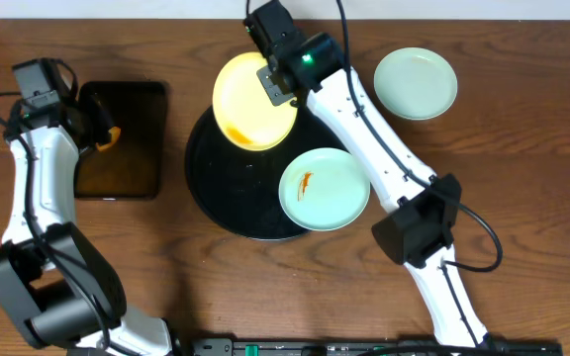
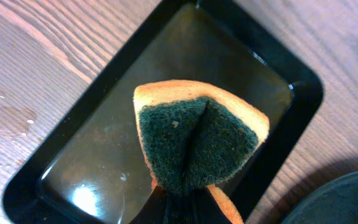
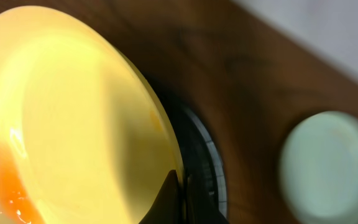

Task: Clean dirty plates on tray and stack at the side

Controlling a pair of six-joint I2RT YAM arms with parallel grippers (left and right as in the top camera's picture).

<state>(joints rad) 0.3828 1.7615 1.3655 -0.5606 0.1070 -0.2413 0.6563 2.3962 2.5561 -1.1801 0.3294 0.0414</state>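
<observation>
The pale yellow plate (image 1: 250, 101) (image 3: 67, 118), with an orange smear near one edge, is lifted over the far rim of the round black tray (image 1: 216, 188). My right gripper (image 1: 277, 87) (image 3: 180, 199) is shut on its rim. A mint-blue plate (image 1: 325, 188) with an orange-brown smear lies on the tray's right side. Another mint-blue plate (image 1: 416, 83) (image 3: 328, 168), with no smear showing, rests on the table to the right. My left gripper (image 1: 107, 133) (image 2: 185, 211) is shut on a green-and-orange sponge (image 2: 197, 143) above the rectangular tray.
The small rectangular black tray (image 1: 119, 138) (image 2: 73, 168) lies at the left, wet and glossy inside. Water drops (image 2: 8, 118) mark the wooden table beside it. The right arm (image 1: 384, 158) stretches across the tray's right side.
</observation>
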